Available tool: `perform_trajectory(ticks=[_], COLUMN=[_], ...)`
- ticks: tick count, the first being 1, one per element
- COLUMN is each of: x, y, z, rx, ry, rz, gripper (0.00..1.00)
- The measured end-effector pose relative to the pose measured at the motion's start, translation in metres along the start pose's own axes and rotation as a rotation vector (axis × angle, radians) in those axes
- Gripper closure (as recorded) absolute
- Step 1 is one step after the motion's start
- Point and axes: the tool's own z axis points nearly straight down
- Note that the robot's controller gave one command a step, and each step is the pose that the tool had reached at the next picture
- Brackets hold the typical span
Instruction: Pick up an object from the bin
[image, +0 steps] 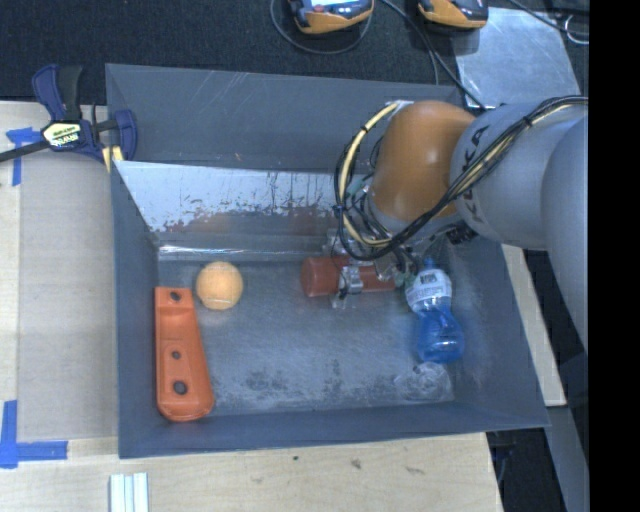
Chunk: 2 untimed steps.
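My gripper (345, 288) is down at the back middle of the bin, right on a brown-red block (322, 277). The block lies against the back wall, and the metal fingertips sit at its right half, partly covering it. Whether the fingers are round the block or just above it I cannot tell. A small blue plastic bottle (434, 318) with a white label and cap lies just right of the gripper, its cap end close to the wrist.
An orange ball (219, 285) rests at the back left. An orange flat block with several holes (180, 354) lies along the left wall. The arm with its orange cover and cables hangs over the bin's back right.
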Motion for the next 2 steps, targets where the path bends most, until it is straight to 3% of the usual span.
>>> perform_trajectory(ticks=[1, 2], x=[0.000, 0.012], y=[0.000, 0.010], z=[0.000, -0.110], rx=[0.000, 0.000], ry=[0.000, -0.003], rz=[0.000, 0.022], gripper=[1.00, 1.00])
